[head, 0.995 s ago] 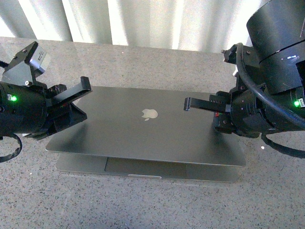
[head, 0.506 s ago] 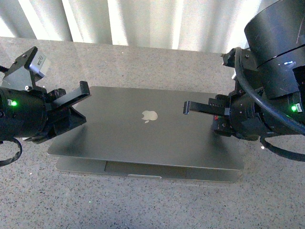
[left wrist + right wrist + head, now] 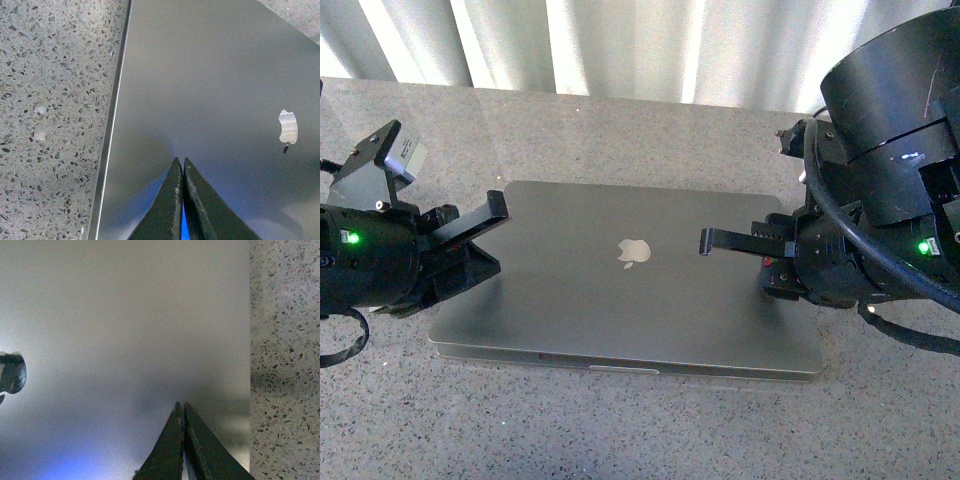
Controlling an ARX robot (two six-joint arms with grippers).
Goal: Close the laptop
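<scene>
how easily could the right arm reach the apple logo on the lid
Yes, probably easily: the right tool hangs shut over the laptop lid, with bare metal between it and the apple logo.

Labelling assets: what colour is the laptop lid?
The laptop lid is plain matte grey with a pale logo; clearest in the front view.

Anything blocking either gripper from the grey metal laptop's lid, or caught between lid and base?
Nothing visible. The slim grey metal laptop has its lid down on its base, and the front seam is bare. The left gripper and right gripper sit directly over bare lid, jaws shut.
</scene>
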